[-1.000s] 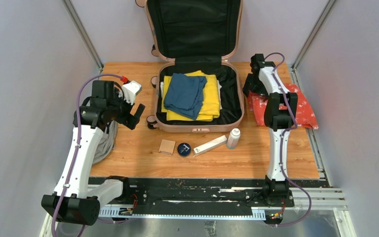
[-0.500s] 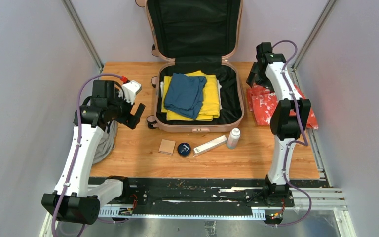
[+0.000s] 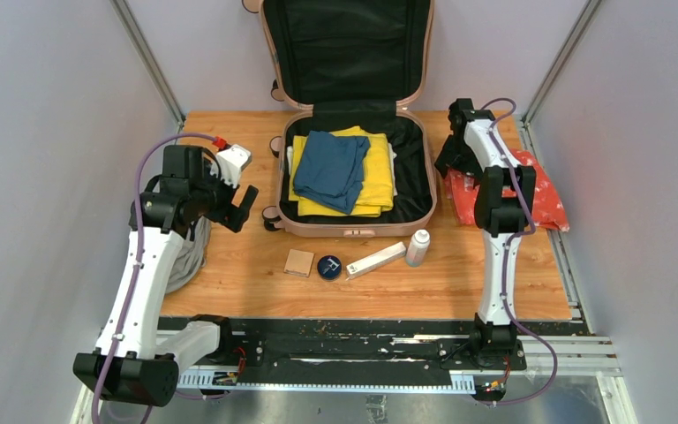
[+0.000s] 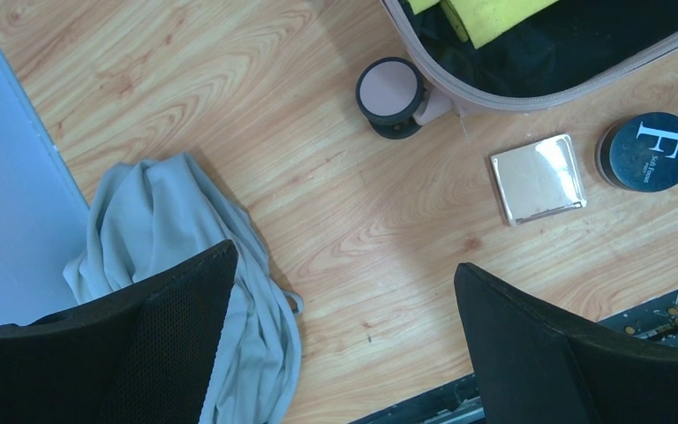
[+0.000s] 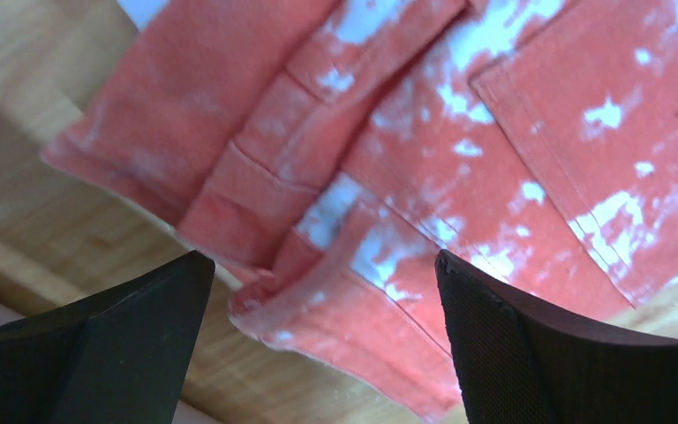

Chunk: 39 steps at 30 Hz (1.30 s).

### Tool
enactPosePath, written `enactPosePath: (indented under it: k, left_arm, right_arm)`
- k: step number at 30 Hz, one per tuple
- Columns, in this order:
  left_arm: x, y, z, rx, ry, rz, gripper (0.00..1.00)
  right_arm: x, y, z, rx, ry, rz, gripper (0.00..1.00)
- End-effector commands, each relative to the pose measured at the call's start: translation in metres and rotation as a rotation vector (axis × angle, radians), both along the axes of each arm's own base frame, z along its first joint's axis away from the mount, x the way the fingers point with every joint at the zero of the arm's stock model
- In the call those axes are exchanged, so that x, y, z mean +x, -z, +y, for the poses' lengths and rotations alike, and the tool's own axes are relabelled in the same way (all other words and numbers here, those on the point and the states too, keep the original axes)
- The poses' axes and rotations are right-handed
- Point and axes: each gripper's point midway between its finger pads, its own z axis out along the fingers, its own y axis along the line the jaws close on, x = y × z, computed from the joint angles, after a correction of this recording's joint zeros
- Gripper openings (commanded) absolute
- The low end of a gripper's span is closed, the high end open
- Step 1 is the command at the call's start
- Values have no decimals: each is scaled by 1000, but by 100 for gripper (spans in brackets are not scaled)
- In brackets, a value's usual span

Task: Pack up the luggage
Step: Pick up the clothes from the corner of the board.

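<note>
Top view: the luggage lies open at the back middle of the wooden surface, its lid standing against the rear wall. A folded yellow cloth lies inside with a blue cloth on it. In front of it sit a tan square compact, a round dark tin, a white tube and a small white bottle. The left claw hangs left of the luggage, above a grey cloth. The right claw is over the left end of a red patterned cloth.

Left wrist view: the left claw is spread wide with nothing between its fingers. Below are the grey cloth, a luggage wheel, the compact and the tin.

Right wrist view: the right claw is spread wide and empty, just above the red cloth.
</note>
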Motion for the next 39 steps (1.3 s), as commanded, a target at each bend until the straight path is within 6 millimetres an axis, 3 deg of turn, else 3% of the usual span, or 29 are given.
enactPosePath:
  k: [1, 10, 16, 23, 29, 35, 39]
  left_arm:
    - [-3, 2, 5, 19, -13, -8, 100]
    - [-1, 5, 4, 12, -15, 10, 100]
    - [1, -1, 5, 13, -17, -7, 100]
    - [1, -5, 4, 14, -10, -21, 100]
    - [3, -10, 3, 7, -7, -30, 100]
    - [3, -11, 4, 17, -7, -37, 100]
    - [1, -11, 7, 32, -10, -42, 100]
  right_arm:
    - [4, 20, 8, 27, 22, 40, 100]
    - [8, 46, 15, 72, -22, 79, 100]
    - [3, 62, 1, 5, -26, 123, 97]
    - [-7, 74, -11, -19, -8, 168, 75]
    - [-20, 83, -19, -64, -2, 223, 63]
    - [-17, 79, -11, 11, 22, 200, 32]
    - [-6, 77, 7, 273, 65, 127, 11]
